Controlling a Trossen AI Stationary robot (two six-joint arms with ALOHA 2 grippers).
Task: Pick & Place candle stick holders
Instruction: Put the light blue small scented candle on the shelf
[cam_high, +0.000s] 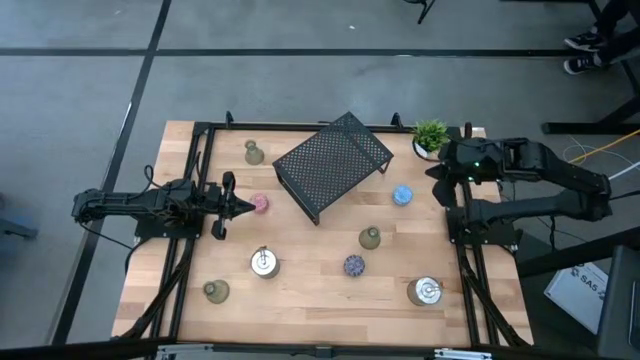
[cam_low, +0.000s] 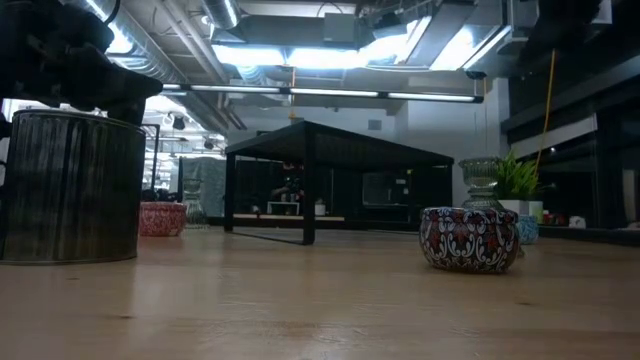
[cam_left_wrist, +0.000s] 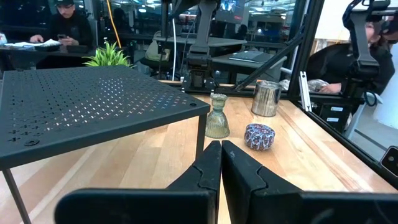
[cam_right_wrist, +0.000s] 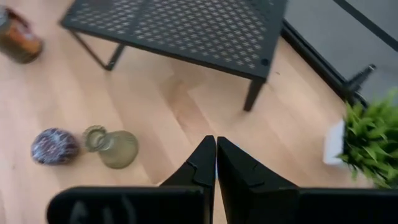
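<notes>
Several holders stand on their bases on the wooden table (cam_high: 310, 300). They are a pink cup (cam_high: 261, 204), a blue cup (cam_high: 402, 195), a purple cup (cam_high: 354, 265), two silver ones (cam_high: 264, 262) (cam_high: 425, 291), and olive glass ones (cam_high: 254, 152) (cam_high: 370, 238) (cam_high: 216, 291). My left gripper (cam_high: 243, 206) is shut and empty, its tips just left of the pink cup, which its wrist view does not show. My right gripper (cam_high: 438, 172) is shut and empty, raised over the table's far right, between the plant and the blue cup. Both show shut in their wrist views (cam_left_wrist: 221, 149) (cam_right_wrist: 216, 149).
A black wire-mesh rack (cam_high: 330, 165) stands on its legs at the table's far middle. A small green potted plant (cam_high: 430, 135) stands at the far right corner. Black frame rails (cam_high: 200, 180) run along both sides. People sit beyond the table in the left wrist view.
</notes>
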